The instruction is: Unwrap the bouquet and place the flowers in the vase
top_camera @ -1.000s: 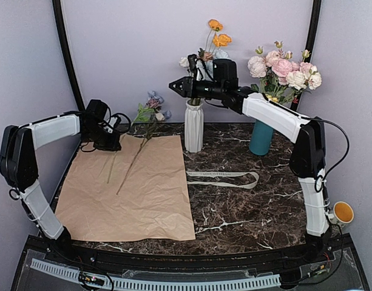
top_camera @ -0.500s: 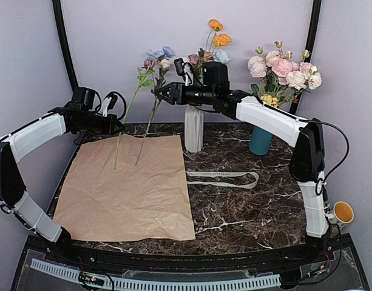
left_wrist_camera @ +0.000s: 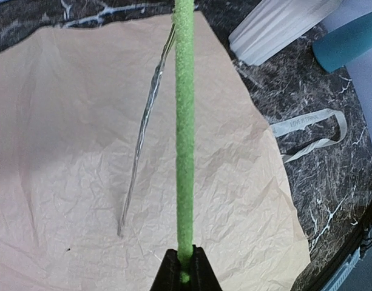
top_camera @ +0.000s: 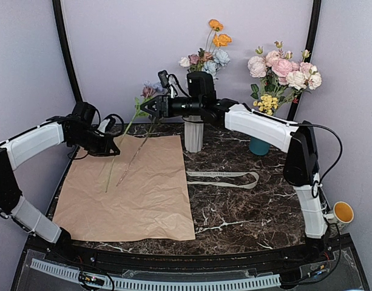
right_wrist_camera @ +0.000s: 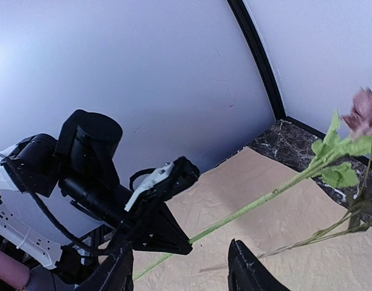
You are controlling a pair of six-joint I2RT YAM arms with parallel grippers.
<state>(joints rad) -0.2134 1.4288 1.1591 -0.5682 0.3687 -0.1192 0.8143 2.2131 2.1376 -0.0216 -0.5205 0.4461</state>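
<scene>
Left jaws tight on a green flower stem (left_wrist_camera: 184,121), right jaws apart beside the blooms (top_camera: 150,91), ribbon (top_camera: 216,174) print illegible.

Crinkled matt paper (top_camera: 131,188); glossy marble table (top_camera: 246,203); fuzzy stem (left_wrist_camera: 184,121).

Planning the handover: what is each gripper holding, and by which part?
Left gripper pinches a green flower stem roughly mid-length; right gripper is open, holding nothing.

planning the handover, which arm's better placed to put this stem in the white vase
Probably right: the right gripper is open beside the upper stem, near the vase. The left gripper is shut on the stem lower down, over the paper.
</scene>
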